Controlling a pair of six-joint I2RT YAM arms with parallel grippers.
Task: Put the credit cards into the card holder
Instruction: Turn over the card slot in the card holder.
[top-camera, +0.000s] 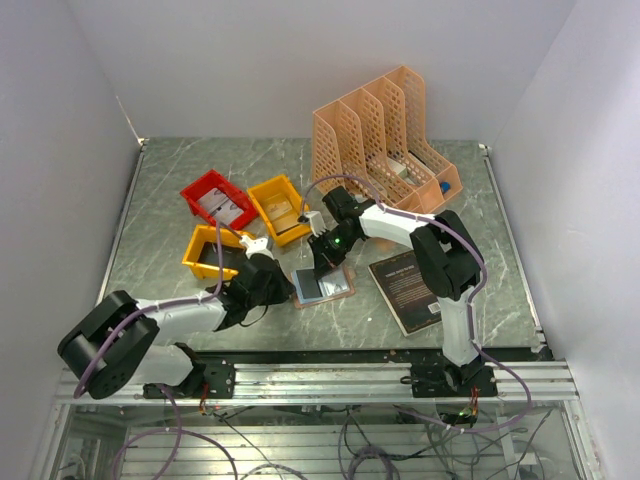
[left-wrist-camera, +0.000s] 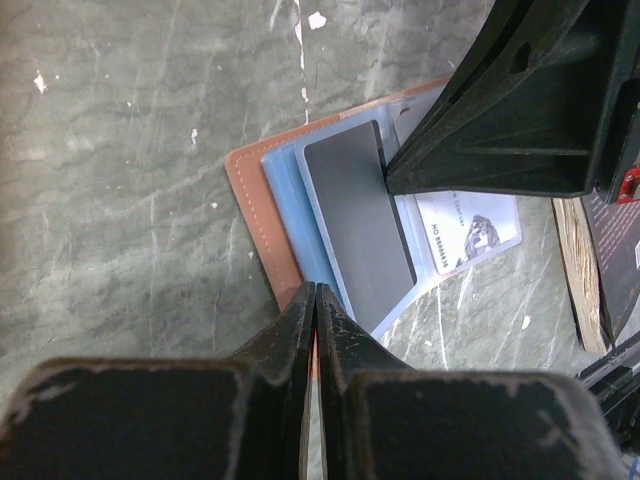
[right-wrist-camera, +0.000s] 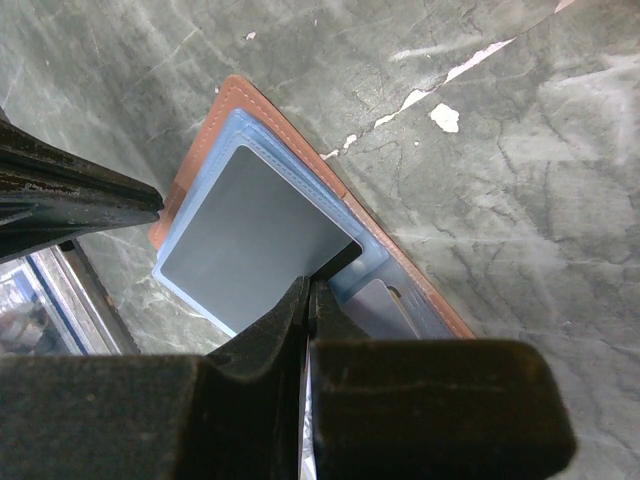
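Note:
The salmon card holder lies open on the table, its pale blue pockets facing up. In the left wrist view my left gripper is shut on the near edge of the card holder, and a salmon sliver shows between the jaws. A plain grey credit card lies on the blue left page. My right gripper is shut, its tips against that card's edge. I cannot tell whether it pinches the card. A printed card sits in the right page's pocket.
A black book lies just right of the holder. Behind stand a peach lattice organizer, a red bin and two yellow bins. Both arms meet over the holder.

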